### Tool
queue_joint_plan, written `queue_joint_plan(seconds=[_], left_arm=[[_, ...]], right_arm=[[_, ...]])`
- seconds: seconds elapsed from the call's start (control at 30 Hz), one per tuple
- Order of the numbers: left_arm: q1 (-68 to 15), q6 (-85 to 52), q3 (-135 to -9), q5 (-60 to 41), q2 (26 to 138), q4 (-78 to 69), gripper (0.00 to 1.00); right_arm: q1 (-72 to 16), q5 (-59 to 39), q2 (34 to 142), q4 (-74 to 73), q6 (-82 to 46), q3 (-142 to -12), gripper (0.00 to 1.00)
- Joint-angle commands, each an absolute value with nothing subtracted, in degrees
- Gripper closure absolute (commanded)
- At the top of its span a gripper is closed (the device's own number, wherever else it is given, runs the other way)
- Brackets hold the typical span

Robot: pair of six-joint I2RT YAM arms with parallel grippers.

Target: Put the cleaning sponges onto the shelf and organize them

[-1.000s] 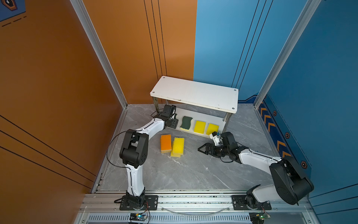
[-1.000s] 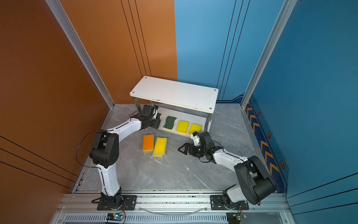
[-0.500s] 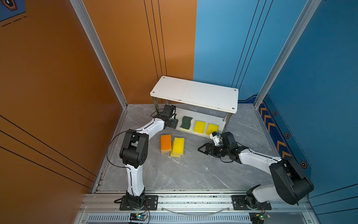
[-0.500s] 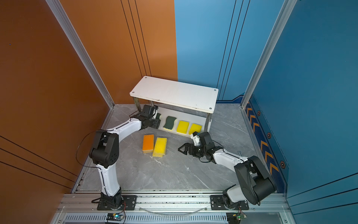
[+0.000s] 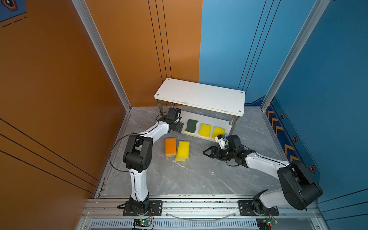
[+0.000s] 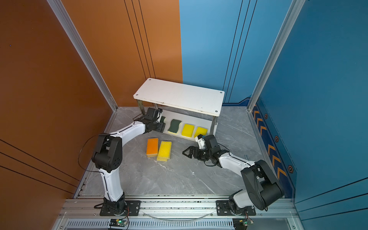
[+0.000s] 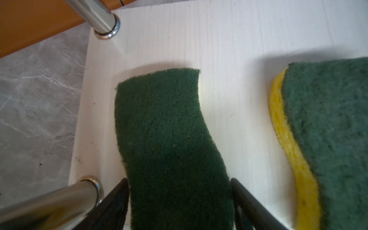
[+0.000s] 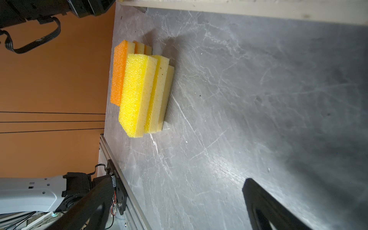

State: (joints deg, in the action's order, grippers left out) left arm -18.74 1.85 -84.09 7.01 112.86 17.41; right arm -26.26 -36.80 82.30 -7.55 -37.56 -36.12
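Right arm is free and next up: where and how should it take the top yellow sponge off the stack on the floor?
Grip the top yellow sponge across its short width, on the two long side faces, coming straight down. It lies flat on the yellow stack; the orange stack crowds one long side, so the right tool, now open, gets little room there.

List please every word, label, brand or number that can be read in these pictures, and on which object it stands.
No text can be read.
The sponges on the shelf and the floor stacks show no print.
The small label on the rail bracket in the right wrist view is too small and blurred to read.
The chevrons and hexagons on the blue wall strip are only shapes, not letters.
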Motion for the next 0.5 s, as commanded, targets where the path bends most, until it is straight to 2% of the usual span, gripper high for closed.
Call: queue_joint_plan(seconds=[0.0,0.47], left_arm=[[-18.54,1.31,-84.07,8.74,112.65,18.16,0.18],[-19.29,1.96,-81.74,10.72,109.97,17.36,0.15]], right_arm=[[-26.54,-36.12,82.71,-8.00,-38.11,-37.26,0.00],[-26.63,-36.21,82.88,-8.17,-38.01,-36.94,0.00]])
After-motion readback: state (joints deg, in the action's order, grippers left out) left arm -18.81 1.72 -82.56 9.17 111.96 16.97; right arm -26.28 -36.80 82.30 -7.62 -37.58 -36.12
